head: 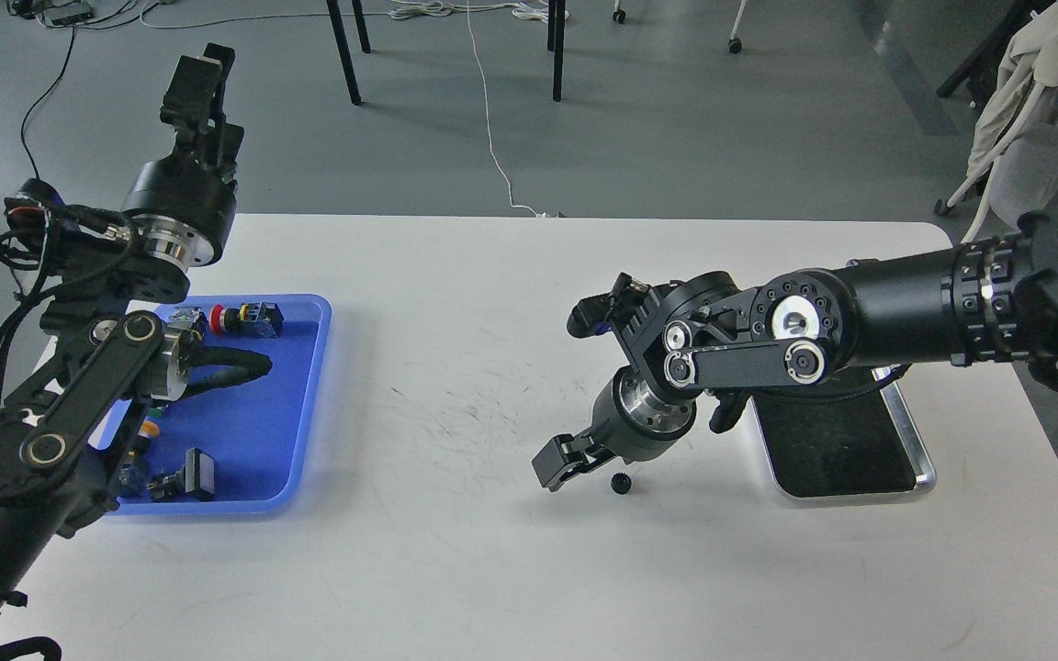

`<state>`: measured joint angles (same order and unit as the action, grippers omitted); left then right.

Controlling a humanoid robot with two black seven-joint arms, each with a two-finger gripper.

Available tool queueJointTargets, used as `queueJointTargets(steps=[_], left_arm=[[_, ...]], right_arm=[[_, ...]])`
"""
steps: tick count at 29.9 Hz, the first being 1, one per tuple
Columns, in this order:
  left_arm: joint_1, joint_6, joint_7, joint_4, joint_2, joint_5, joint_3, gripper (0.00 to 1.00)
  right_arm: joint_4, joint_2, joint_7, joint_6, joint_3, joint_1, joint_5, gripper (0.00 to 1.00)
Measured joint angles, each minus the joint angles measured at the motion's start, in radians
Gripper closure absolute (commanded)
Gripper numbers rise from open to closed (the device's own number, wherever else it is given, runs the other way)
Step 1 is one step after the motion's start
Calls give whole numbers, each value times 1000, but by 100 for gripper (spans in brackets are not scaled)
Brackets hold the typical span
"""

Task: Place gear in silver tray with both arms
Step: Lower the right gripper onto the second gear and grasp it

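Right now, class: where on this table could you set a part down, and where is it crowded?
Free: the white table between the blue tray and the right gripper, and the front strip. The silver tray base is bare. Crowded: the blue tray; also around the gear.

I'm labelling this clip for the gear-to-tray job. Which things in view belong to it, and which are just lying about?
Belongs to the job:
small black gear on the table
silver tray
right gripper, beside the gear
left gripper, raised

Just lying about:
blue tray
red button part and other small parts in the blue tray
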<state>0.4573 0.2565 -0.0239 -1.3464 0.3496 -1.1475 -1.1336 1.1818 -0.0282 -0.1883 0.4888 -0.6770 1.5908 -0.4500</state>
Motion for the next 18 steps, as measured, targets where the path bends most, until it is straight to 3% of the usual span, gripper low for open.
queueJointTargets(steps=[8, 18], left_arm=[[-2, 1, -6, -1, 0, 0, 0, 2], [-3, 3, -7, -1, 2, 0, -13, 2]], right_arm=[[-6, 0, -1, 0, -54, 0, -8, 6], [-11, 27, -8, 0, -90, 1, -12, 19]])
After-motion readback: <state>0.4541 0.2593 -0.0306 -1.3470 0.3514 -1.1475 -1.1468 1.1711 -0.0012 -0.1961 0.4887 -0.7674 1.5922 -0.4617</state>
